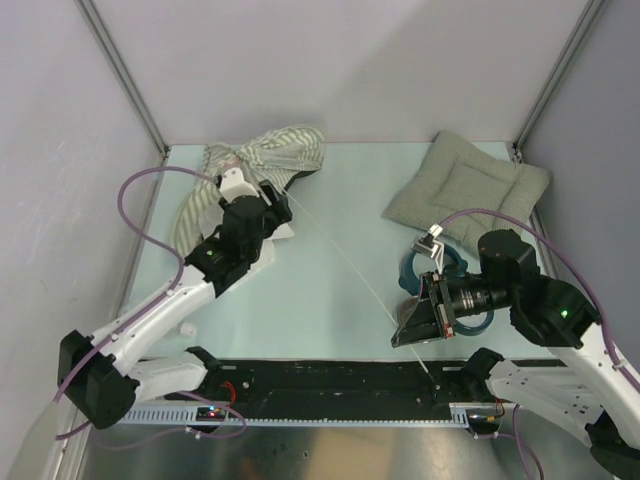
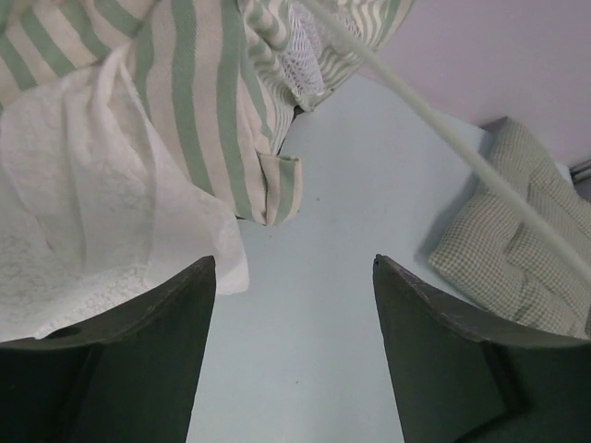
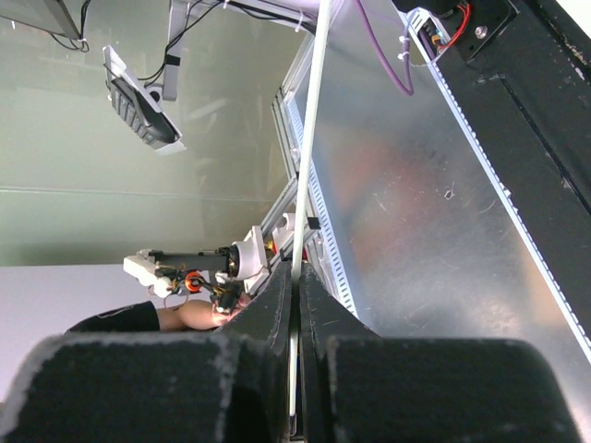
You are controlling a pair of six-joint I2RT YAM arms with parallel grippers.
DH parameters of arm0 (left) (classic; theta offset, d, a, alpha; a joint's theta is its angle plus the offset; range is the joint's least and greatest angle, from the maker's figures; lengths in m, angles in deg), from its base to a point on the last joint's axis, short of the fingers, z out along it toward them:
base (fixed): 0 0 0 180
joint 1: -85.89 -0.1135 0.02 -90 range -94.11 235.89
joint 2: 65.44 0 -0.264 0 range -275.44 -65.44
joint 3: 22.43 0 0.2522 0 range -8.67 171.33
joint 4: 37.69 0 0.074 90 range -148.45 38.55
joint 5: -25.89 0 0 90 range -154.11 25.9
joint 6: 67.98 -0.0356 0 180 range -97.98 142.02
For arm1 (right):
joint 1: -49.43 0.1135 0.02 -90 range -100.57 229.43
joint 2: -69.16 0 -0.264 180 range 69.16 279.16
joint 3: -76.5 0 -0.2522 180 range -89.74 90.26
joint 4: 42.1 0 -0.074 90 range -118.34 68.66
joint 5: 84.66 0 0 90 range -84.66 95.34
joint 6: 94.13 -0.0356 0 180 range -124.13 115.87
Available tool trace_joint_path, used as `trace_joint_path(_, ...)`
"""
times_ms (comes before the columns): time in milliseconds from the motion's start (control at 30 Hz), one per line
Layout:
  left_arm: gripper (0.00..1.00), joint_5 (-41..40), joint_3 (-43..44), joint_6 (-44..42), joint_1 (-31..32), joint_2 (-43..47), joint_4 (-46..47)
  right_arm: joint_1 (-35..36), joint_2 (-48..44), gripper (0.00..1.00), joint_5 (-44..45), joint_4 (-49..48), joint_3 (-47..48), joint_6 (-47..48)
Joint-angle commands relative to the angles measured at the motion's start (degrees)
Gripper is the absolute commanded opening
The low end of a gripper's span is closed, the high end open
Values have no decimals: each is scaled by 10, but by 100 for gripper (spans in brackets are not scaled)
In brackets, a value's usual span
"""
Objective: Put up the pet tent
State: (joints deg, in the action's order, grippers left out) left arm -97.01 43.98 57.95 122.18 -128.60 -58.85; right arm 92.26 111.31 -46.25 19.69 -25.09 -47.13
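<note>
The pet tent (image 1: 268,152) lies crumpled at the back left, striped olive-grey and white. The left wrist view shows its stripes (image 2: 185,111), sheer white flap (image 2: 83,221) and mesh (image 2: 300,55). A thin white pole (image 1: 350,265) runs from the tent diagonally to the front right. My left gripper (image 1: 272,202) is open and empty just in front of the tent, its jaws (image 2: 294,263) spread over bare table with the flap beside the left finger. My right gripper (image 1: 410,328) is shut on the pole (image 3: 309,138), the fingers (image 3: 277,305) pinching it near its end.
A grey-green quilted cushion (image 1: 470,188) lies at the back right, also in the left wrist view (image 2: 517,240). Teal loops (image 1: 415,268) lie under my right wrist. Grey walls and metal posts close in the table (image 1: 340,300). A black rail (image 1: 330,378) runs along the near edge.
</note>
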Motion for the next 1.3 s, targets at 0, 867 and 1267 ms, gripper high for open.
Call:
trace_joint_path(0,73,19,13,32,-12,-46,37,-6,-4,0,-11,-45,25,12)
trace_joint_path(867,61,-14,-9,-74,-32,-141,207,-9,-5,0,-35,-111,24,-41)
trace_joint_path(1267,57,-48,-22,-30,-26,-168,198,-10,0,0,-36,-123,24,-46)
